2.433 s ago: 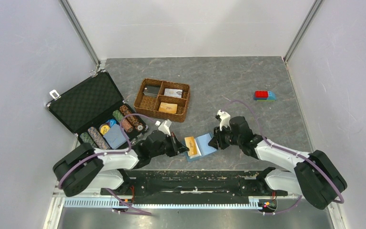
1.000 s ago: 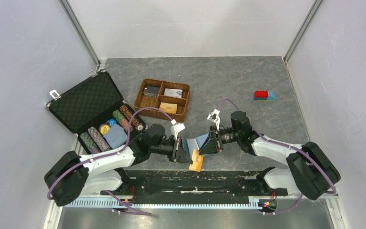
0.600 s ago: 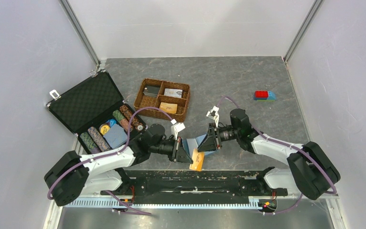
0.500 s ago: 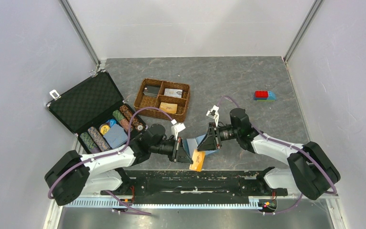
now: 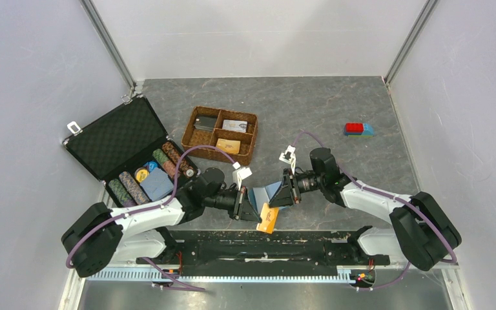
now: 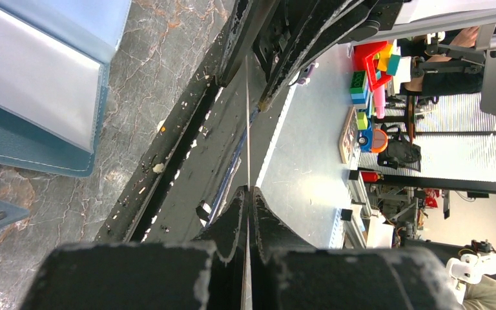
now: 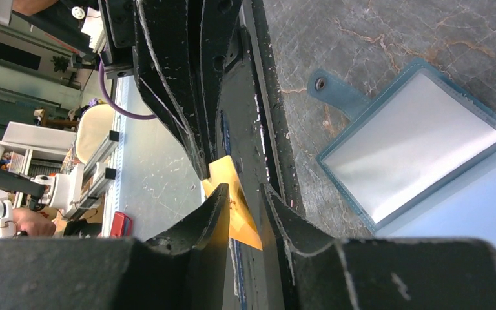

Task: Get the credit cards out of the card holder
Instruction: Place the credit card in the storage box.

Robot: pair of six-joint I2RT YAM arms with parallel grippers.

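Observation:
The light-blue card holder (image 5: 265, 193) lies open near the table's front edge, between my two grippers. My left gripper (image 5: 254, 212) is shut on a bright orange credit card (image 5: 268, 218) and holds it clear of the holder, over the front edge. In the left wrist view the card (image 6: 247, 123) shows edge-on between the shut left gripper (image 6: 247, 189), with the holder (image 6: 35, 84) at upper left. My right gripper (image 5: 280, 194) reaches over the holder to the card's free end. In the right wrist view the right gripper (image 7: 244, 191) is slightly open and empty. The orange card (image 7: 236, 210) shows beyond it, and the holder (image 7: 413, 145) lies to the right.
A brown wicker tray (image 5: 190, 129) with small items stands behind the holder. An open black foam-lined case (image 5: 113, 132) with poker chips (image 5: 168, 161) is at the left. A red and blue block (image 5: 358, 129) lies at the far right. A black rail (image 5: 265, 242) runs along the front edge.
Since 2.4 s ago the orange card has come out of the holder in my left gripper, and both wrists have turned. In the last second my right gripper has edged slightly left.

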